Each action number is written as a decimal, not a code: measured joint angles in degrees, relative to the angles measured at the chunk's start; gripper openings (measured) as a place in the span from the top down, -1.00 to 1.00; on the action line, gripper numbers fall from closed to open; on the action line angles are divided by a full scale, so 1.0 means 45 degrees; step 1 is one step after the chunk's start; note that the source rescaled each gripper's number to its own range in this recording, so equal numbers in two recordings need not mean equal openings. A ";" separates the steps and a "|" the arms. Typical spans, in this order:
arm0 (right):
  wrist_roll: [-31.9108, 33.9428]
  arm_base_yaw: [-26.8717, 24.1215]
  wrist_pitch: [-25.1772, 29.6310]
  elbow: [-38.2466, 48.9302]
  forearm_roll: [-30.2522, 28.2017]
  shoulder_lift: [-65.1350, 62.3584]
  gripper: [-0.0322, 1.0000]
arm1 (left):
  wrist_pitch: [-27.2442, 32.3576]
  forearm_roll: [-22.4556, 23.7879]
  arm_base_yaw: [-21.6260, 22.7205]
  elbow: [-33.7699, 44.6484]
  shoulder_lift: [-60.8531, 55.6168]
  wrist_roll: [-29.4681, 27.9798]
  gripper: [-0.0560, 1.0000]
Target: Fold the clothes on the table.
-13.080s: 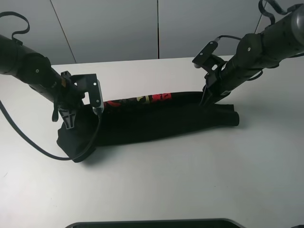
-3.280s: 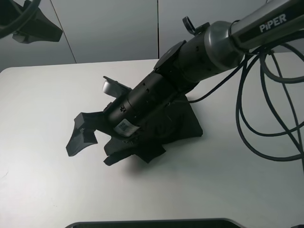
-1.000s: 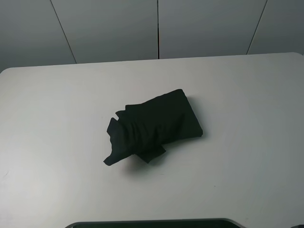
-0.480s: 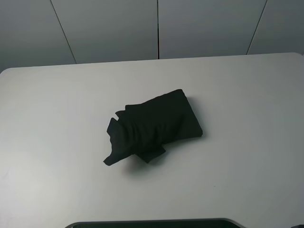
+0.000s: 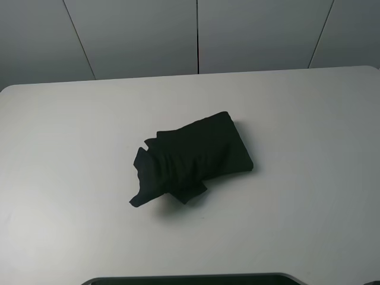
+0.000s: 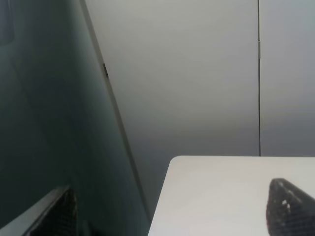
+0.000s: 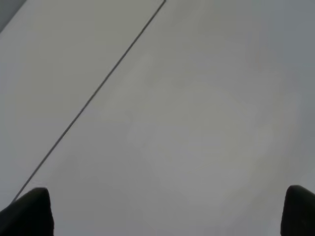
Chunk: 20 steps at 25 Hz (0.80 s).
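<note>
The clothes are one black T-shirt lying as a compact, slightly rumpled folded bundle in the middle of the white table. A loose flap sticks out at its front left. The print and neck label are hidden inside the folds. Neither arm shows in the exterior high view. My left gripper is open and empty, its fingertips wide apart, facing a table corner and the wall. My right gripper is open and empty, its fingertips wide apart, facing a grey wall panel.
Grey wall panels stand behind the table's far edge. A dark rounded object shows at the near edge of the exterior high view. White tabletop surrounds the shirt on all sides.
The shirt went from a long strip held by both grippers to a compact bundle. The right arm has left the exterior view. The shirt has not moved in the last second.
</note>
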 joint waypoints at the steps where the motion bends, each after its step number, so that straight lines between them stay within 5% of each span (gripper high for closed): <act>1: 0.0031 -0.0574 0.0000 0.0092 0.0495 -0.0126 -1.00 | 0.0162 0.0000 0.0000 0.0000 0.0000 0.0000 -0.99; 6: 0.0515 -0.3348 -0.0043 0.1451 0.4534 -0.1216 -1.00 | 0.0396 -0.0445 0.0000 0.0000 0.0000 0.0000 -0.99; 13: 0.0895 -0.6491 -0.0097 0.6058 1.2750 -0.1974 -1.00 | 0.0417 -0.2017 0.0000 0.0000 0.0000 0.0000 -0.99; 16: 0.1554 -0.6603 -0.0097 0.8225 1.4360 -0.1994 -1.00 | 0.0417 -0.2667 0.0000 0.0298 0.0000 0.0000 -0.99; 20: 0.1830 -0.6603 -0.0012 1.0733 1.4945 -0.1994 -1.00 | 0.0417 -0.3118 0.0000 0.1541 0.0000 0.0000 -0.99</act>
